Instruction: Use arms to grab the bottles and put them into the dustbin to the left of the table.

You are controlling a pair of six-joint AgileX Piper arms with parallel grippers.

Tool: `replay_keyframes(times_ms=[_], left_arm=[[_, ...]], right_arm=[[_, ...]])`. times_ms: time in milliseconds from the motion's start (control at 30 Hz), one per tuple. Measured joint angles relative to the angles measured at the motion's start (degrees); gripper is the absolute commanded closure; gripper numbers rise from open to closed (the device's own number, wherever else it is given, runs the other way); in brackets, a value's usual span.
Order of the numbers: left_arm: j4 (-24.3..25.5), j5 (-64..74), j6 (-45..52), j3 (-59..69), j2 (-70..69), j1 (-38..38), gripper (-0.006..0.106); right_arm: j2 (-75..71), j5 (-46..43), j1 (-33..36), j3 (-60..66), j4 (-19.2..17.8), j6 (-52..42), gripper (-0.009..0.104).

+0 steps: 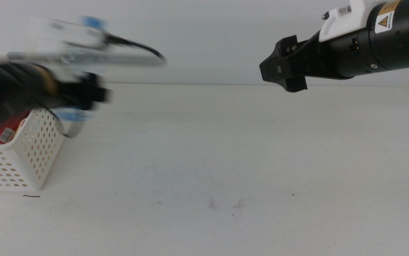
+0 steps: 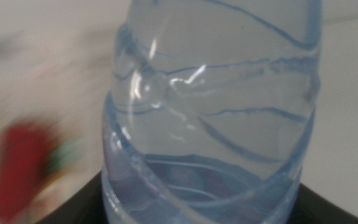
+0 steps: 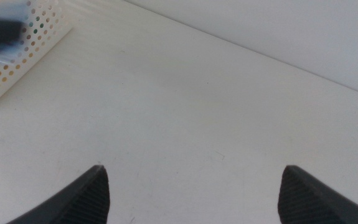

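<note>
At the far left of the middle view you have the dustbin (image 1: 20,158) standing on the counter (image 1: 247,163), with a can (image 1: 5,132) lying inside it. Your left claw (image 1: 90,94) sits at the upper left, over the dustbin's right rim, clamped around the water bottle (image 2: 216,112). Your right claw (image 1: 284,71) hangs at the upper right, above the counter's back edge, jaws apart.

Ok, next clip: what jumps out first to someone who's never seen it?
The left gripper, motion-blurred at the table's left edge, grips a clear bottle at the white dustbin, which already holds a red can. The right gripper hangs open, high above the table.
</note>
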Motion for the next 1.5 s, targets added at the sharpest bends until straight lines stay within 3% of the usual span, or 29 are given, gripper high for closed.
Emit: replay_keyframes(times_ms=[133, 233, 633, 1000, 1333, 1467, 1500], left_arm=[[-22.24, 19.49, 25.14, -8.96, -2.37, 7.93, 0.102], [-29.3, 29.75, 34.94, -16.02, -2.72, 12.97, 0.102], [-28.9, 37.75, 42.53, -28.15, 8.04, 25.25, 0.102], [-33.47, 39.71, 43.61, -32.23, 20.45, 25.53, 0.102], [-36.52, 38.99, 44.33, -32.35, 22.2, 25.65, 0.102], [-37.2, 38.97, 44.33, -32.35, 22.2, 25.65, 0.09], [-37.31, 38.97, 43.99, -32.35, 22.2, 25.65, 0.078]], right_arm=[[0.0, 0.0, 0.0, 0.0, 0.0, 0.0, 0.017], [0.0, 0.0, 0.0, 0.0, -0.31, 0.0, 0.017], [0.0, 0.0, 0.0, 0.0, 0.0, 0.0, 0.017], [0.0, 0.0, 0.0, 0.0, 0.0, 0.0, 0.017], [0.0, 0.0, 0.0, 0.0, 0.0, 0.0, 0.017], [0.0, 0.0, 0.0, 0.0, 0.0, 0.0, 0.017], [0.0, 0.0, 0.0, 0.0, -0.31, 0.0, 0.017]])
